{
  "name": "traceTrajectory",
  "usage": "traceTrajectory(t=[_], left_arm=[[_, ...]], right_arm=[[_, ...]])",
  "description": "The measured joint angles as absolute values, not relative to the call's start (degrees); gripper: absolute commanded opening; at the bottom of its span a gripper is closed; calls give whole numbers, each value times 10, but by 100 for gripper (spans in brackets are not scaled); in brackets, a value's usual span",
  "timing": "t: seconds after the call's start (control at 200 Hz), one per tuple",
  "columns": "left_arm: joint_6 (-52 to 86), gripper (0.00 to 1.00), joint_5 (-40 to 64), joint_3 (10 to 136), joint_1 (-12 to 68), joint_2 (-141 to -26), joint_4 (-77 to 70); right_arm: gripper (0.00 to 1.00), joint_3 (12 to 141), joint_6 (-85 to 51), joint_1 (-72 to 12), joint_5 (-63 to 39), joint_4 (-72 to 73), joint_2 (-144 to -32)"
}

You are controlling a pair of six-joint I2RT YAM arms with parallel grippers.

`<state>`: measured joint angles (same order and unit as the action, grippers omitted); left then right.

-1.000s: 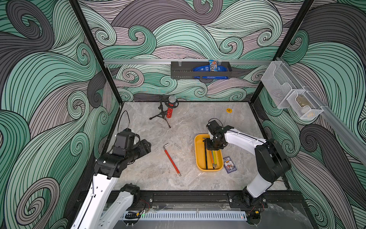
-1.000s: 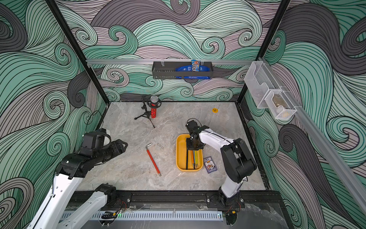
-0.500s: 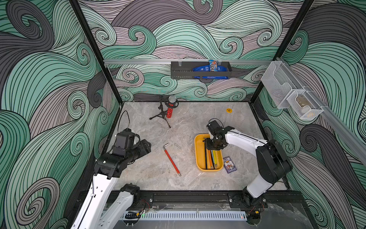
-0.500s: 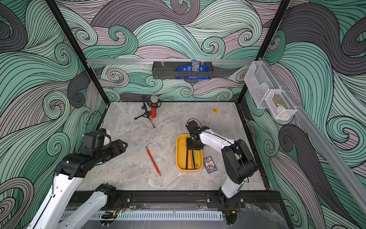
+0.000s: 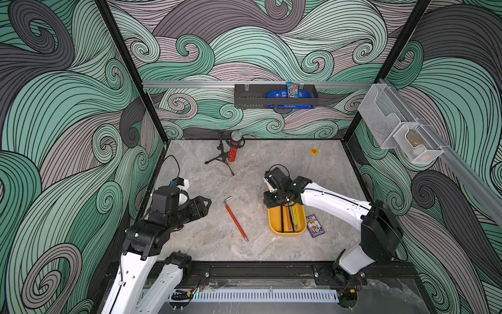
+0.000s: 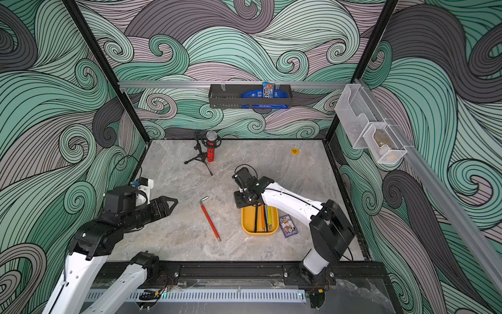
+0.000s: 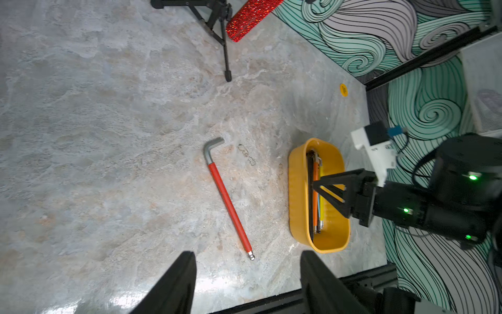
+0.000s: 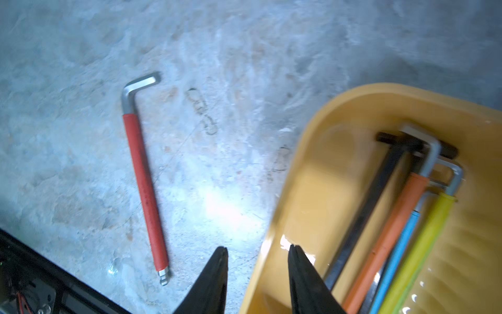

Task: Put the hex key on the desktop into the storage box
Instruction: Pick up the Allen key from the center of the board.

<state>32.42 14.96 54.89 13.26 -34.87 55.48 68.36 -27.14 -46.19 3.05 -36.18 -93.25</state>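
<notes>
A red-sleeved hex key (image 5: 235, 218) lies alone on the grey marble desktop (image 5: 206, 244), its bent end toward the back; it also shows in the left wrist view (image 7: 227, 199) and the right wrist view (image 8: 144, 187). To its right stands the yellow storage box (image 5: 274, 227), holding several hex keys (image 8: 385, 233) with black, orange, blue and yellow sleeves. My right gripper (image 8: 258, 248) hangs open over the box's far end (image 5: 274, 201), one finger outside the rim and one inside, gripping nothing. My left gripper (image 5: 205, 204) hovers left of the red key, open and empty (image 7: 245, 254).
A red microphone on a small tripod (image 5: 231, 152) stands at the back. A card deck (image 5: 314, 226) lies right of the box. A yellow sticker (image 5: 314, 151) marks the back right. A black wall rack (image 5: 274, 99) and white mesh baskets (image 5: 394, 127) hang above.
My right gripper's jaws have parted above the box's far end. The left arm has shifted a little, and the red hex key stays where it was.
</notes>
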Motion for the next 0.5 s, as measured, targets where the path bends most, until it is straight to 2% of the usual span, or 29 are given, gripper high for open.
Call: traceTrajectory(t=[0.5], left_arm=[[279,60,274,576,133,-272,562]], right_arm=[[54,790,-270,-585,7,-354,-1101]])
